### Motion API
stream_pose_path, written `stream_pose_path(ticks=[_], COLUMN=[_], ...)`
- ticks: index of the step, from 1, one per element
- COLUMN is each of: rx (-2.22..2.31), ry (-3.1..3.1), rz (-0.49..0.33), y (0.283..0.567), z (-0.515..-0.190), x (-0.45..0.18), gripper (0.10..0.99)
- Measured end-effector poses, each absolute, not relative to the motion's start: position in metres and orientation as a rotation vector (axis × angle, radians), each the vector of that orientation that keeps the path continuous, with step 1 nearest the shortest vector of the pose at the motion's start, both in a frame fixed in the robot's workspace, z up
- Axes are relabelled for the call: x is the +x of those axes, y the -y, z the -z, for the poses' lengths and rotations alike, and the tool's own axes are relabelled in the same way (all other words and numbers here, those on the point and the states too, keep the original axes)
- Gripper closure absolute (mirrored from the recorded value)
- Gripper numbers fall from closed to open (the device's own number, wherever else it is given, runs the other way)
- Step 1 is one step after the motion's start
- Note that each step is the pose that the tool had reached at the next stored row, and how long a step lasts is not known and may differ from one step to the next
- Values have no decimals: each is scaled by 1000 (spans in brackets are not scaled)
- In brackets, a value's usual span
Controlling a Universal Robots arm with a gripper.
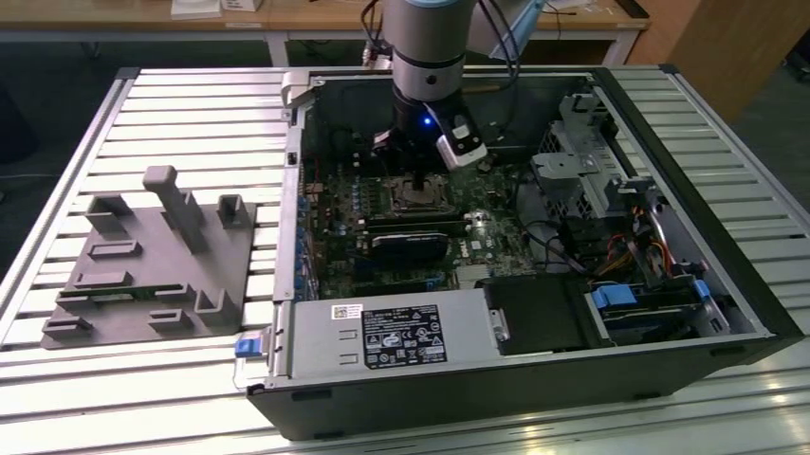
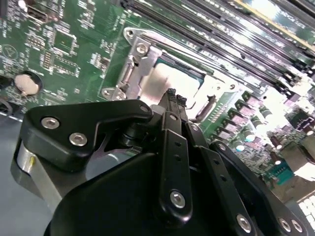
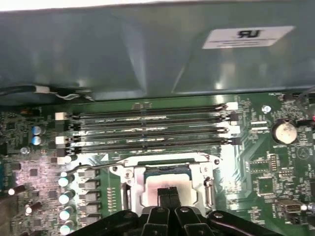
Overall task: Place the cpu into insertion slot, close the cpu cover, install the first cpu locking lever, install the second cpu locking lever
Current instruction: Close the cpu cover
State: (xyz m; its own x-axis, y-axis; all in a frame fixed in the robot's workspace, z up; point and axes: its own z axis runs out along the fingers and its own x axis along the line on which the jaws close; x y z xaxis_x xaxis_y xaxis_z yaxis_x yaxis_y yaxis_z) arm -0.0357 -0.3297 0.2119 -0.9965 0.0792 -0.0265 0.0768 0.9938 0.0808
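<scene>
Noted jaws clenched together, empty, poised over centre of cpu seated in insertion slot on green motherboard, framed by cpu cover; judged cpu light, rigid, slick-topped, fragile underneath, best gripped by opposite edges.

In the first wrist view, cannot see the near edge of the cpu or of the cpu cover under the hand; same in the second wrist view. Cannot follow the hand's linkage past the picture edge. In the exterior view, cannot judge the insertion slot: too small, partly behind the arm.
</scene>
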Motion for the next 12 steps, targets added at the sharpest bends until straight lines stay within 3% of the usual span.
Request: stream_pose_path(ticks=[12], rx=[122], ry=[-3107], rz=[-124], y=[330], z=[-228], x=[-35], gripper=[980])
